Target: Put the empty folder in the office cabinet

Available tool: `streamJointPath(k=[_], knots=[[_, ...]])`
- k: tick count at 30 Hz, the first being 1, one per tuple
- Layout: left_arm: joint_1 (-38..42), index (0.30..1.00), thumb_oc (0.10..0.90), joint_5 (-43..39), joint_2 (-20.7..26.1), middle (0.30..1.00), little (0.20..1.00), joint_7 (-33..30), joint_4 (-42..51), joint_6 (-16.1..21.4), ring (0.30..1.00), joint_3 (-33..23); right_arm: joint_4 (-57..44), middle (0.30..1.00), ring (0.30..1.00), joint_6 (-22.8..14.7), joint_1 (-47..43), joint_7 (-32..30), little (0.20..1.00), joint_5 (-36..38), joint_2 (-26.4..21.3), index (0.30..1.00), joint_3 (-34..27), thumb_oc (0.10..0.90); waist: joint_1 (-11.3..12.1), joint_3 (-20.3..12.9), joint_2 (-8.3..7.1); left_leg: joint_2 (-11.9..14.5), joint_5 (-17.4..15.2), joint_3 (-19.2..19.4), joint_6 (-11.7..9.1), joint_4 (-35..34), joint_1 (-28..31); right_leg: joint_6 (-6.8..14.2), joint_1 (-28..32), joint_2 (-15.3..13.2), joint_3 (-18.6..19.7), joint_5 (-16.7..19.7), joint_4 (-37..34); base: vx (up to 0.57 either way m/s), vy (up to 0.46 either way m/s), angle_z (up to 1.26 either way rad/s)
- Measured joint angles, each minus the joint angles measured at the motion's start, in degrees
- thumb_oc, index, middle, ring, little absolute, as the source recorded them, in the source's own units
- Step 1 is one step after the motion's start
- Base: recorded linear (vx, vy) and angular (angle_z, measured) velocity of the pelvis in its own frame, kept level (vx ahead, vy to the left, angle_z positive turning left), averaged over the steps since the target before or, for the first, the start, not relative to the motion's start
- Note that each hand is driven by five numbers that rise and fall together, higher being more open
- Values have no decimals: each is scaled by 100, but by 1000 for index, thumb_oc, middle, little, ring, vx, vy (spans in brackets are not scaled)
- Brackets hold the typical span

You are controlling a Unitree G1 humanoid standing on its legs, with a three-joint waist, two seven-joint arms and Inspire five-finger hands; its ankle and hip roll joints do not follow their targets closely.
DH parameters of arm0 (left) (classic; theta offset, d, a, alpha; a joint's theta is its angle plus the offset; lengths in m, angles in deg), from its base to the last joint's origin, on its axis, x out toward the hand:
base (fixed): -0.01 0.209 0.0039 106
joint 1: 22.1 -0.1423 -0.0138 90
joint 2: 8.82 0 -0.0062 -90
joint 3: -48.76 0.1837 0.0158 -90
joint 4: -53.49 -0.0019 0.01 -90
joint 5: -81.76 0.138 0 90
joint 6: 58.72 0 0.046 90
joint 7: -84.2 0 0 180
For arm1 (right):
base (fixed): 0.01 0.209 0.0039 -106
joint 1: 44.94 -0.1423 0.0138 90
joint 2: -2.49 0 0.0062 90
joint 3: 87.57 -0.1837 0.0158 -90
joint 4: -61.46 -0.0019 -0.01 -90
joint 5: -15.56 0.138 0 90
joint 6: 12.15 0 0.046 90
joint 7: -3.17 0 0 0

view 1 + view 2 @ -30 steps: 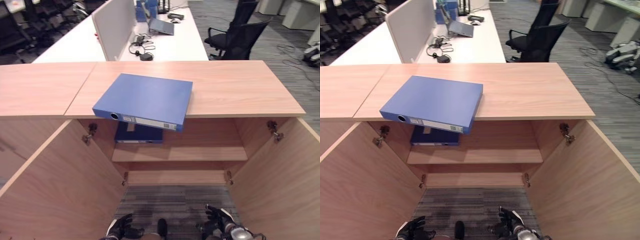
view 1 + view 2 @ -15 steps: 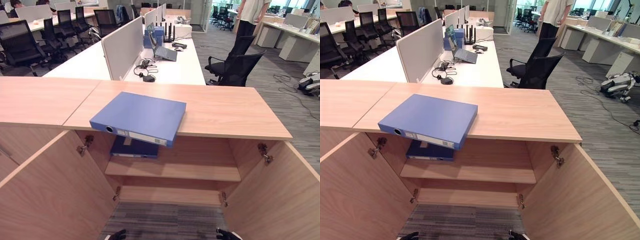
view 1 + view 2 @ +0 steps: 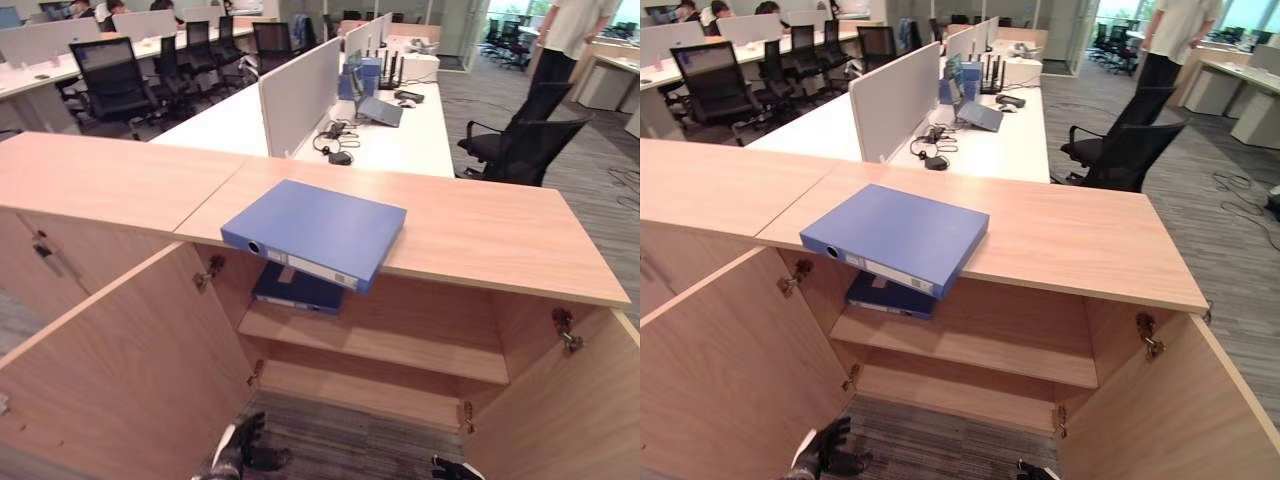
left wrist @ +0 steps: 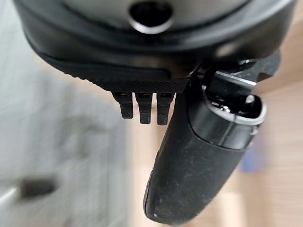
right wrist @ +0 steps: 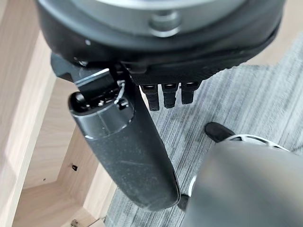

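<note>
A blue folder (image 3: 318, 229) lies flat on the wooden cabinet top (image 3: 500, 235), its spine overhanging the front edge. Below it, a second blue folder (image 3: 296, 290) lies on the upper shelf (image 3: 400, 345) inside the cabinet. Both cabinet doors stand wide open. My left hand (image 3: 238, 455) hangs low in front of the cabinet, fingers relaxed and holding nothing. My right hand (image 3: 447, 466) just shows at the lower edge, well below the folders. Its wrist view shows the thumb (image 5: 123, 146) loose over the carpet, with nothing held.
The open left door (image 3: 120, 360) and right door (image 3: 1160, 420) flank the space before the shelves. A closed cabinet (image 3: 90, 185) adjoins on the left. Behind are white desks, a black office chair (image 3: 520, 150) and a standing person (image 3: 565, 35).
The camera has tilted up and swung, so the whole picture has shifted and my right hand sits lower in view. The folders have not moved.
</note>
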Motion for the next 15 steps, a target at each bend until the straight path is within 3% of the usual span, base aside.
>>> streamJointPath(k=[3, 6, 10, 15], knots=[[-36, 900, 800, 841, 232, 900, 900, -470, 591, -15, 900, -75, 3, 900, 900, -40, 7, -91, 900, -2, 36, 900, -165, 800, 226, 25, -19, 19, -2, -79, -13, 0, 6, -8, 49, 25, -76, -30, 0, 2, -29, 17], [-84, 900, 800, 2201, 559, 900, 900, -1174, 652, -138, 900, -306, 2, 900, 900, -153, -51, -172, 900, -13, 59, 900, -163, 800, 242, 37, -7, 14, -4, -101, -12, 0, 5, -16, 65, 18, -118, -61, 0, 4, -4, 8], [-158, 900, 800, 2986, 682, 900, 900, -1614, 849, -321, 900, -541, 99, 900, 900, -144, -40, -170, 900, -14, 142, 900, -162, 800, 249, 47, -18, 4, 0, -111, 3, 1, 8, 3, 72, 11, -130, -80, 0, 0, 0, 0], [-188, 900, 800, 4236, 1114, 900, 900, -1726, 1367, -559, 900, -573, 99, 900, 900, -143, -9, -172, 900, -17, 140, 900, -168, 800, 235, 65, -13, 8, 20, -111, -35, 1, 14, 4, 72, 15, -127, -88, 0, 0, 0, 0]])
